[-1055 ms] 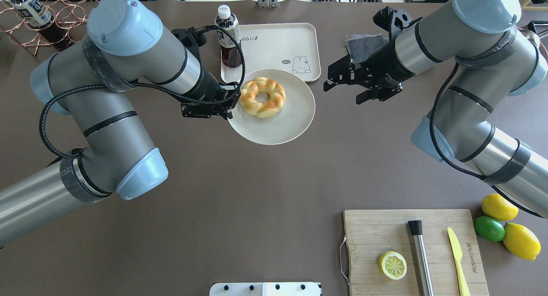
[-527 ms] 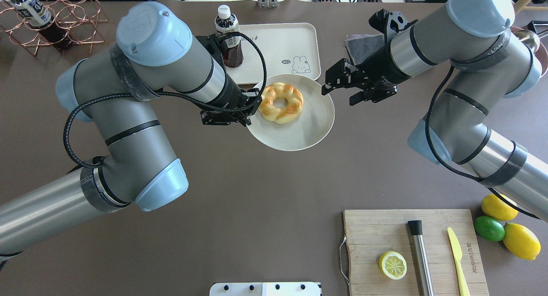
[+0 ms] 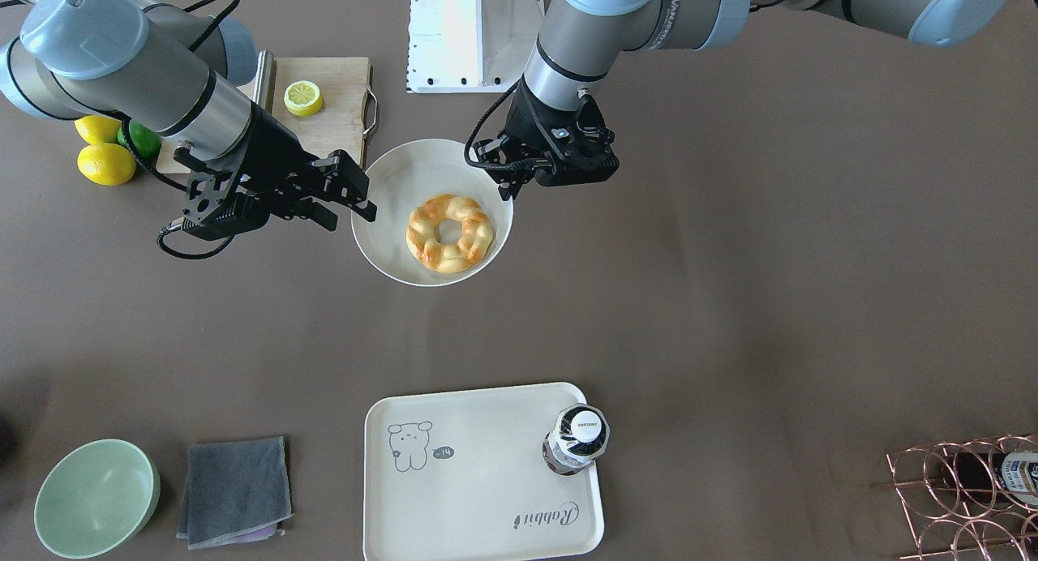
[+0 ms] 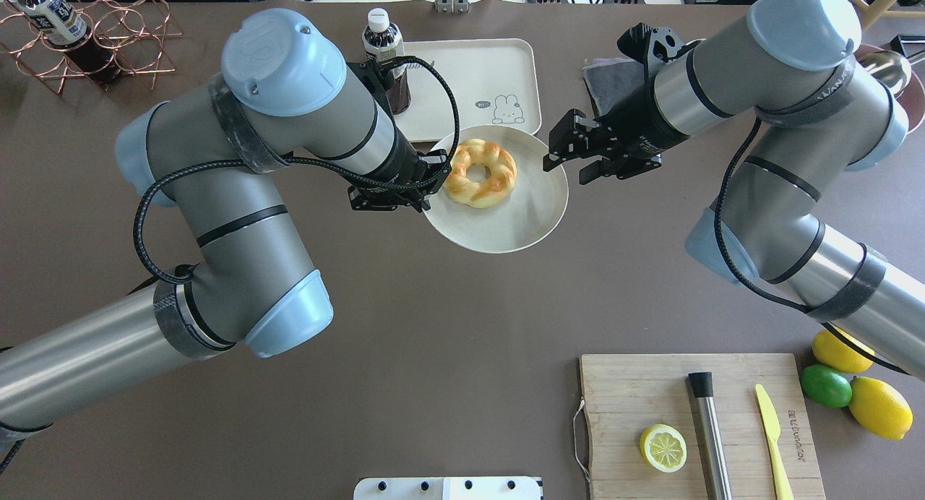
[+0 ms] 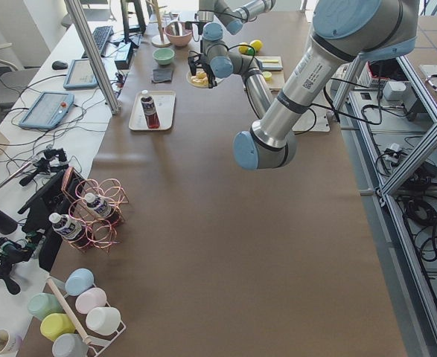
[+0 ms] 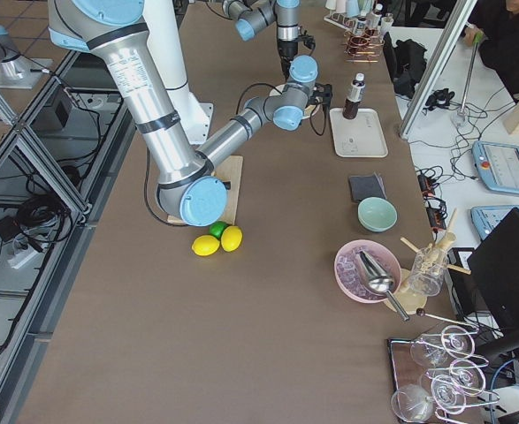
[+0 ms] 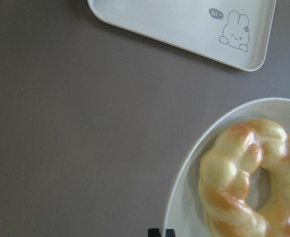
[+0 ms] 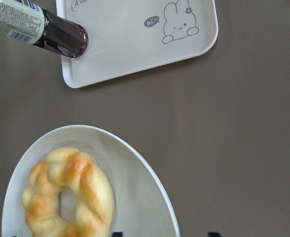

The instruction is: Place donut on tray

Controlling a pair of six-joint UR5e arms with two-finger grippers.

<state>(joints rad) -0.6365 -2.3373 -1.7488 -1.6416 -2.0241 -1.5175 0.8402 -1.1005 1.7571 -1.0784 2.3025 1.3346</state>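
Note:
The donut (image 4: 480, 173) lies on a round cream plate (image 4: 506, 229), also seen in the front view (image 3: 450, 233). My left gripper (image 4: 433, 182) is shut on the plate's left rim and holds the plate above the table. My right gripper (image 4: 567, 169) is open at the plate's right rim. In the right wrist view the rim (image 8: 172, 217) runs between its fingertips. The cream rabbit tray (image 4: 473, 74) lies on the table just beyond the plate (image 3: 381, 253). It also shows in the front view (image 3: 470, 480).
A dark drink bottle (image 4: 385, 52) stands on the tray's left end. A grey cloth (image 3: 235, 488) and a green bowl (image 3: 96, 496) lie beside the tray. A cutting board (image 4: 636, 391) with a lemon half (image 4: 663, 448), whole citrus (image 4: 878, 406) and a copper rack (image 4: 108, 30) sit farther off.
My left gripper has carried the plate with the donut to the right. My right gripper has moved in to the plate's right rim, and is closing.

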